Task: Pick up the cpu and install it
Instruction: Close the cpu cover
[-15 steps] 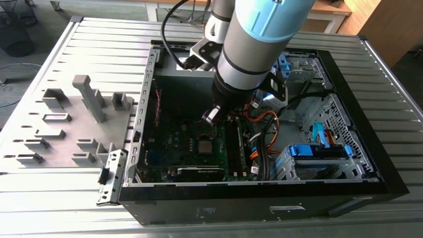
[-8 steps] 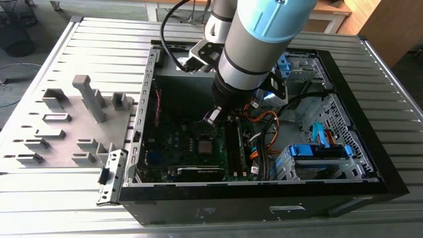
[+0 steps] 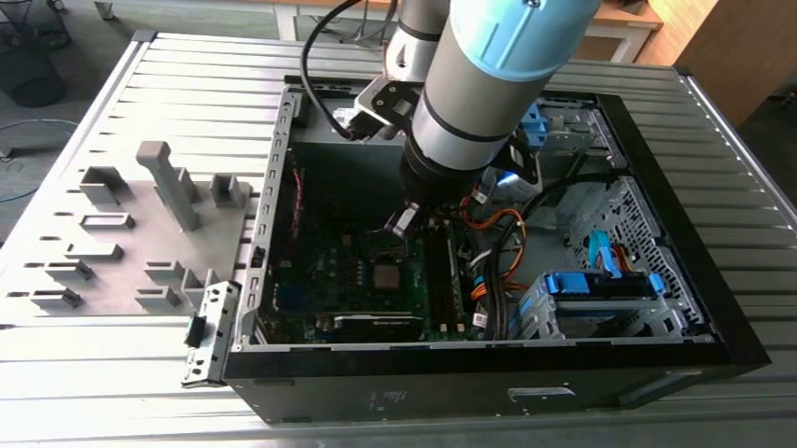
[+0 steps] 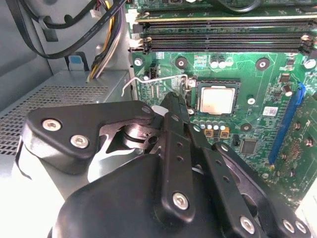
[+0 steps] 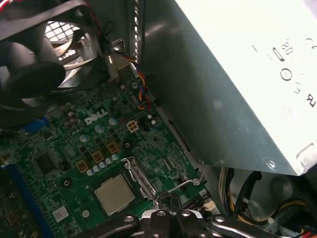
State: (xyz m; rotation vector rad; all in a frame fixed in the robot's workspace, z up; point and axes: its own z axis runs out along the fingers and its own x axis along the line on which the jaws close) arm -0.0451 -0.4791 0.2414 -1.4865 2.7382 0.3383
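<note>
Pincer (image 4: 171,101) low over board (image 4: 257,79), second wrist view; it is shut and holds nothing. Cpu (image 4: 216,99) already in socket (image 4: 218,83), right of centre. Lever (image 4: 153,79) looks unlatched, so we judge locking not done.

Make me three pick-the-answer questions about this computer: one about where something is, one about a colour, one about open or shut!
1. Where is the silvery chip?
A) sitting on the board inside the computer case
B) on the floor
C) in someone's hand

2. What colour is the board?
A) red
B) green
C) white

3. The computer case is
A) shut
B) open
C) wrapped in paper

Answers:
1 A, the chip lies flat on the board, beside the gripper.
2 B, green shows all around the chip.
3 B, you can see its insides from above.
</note>
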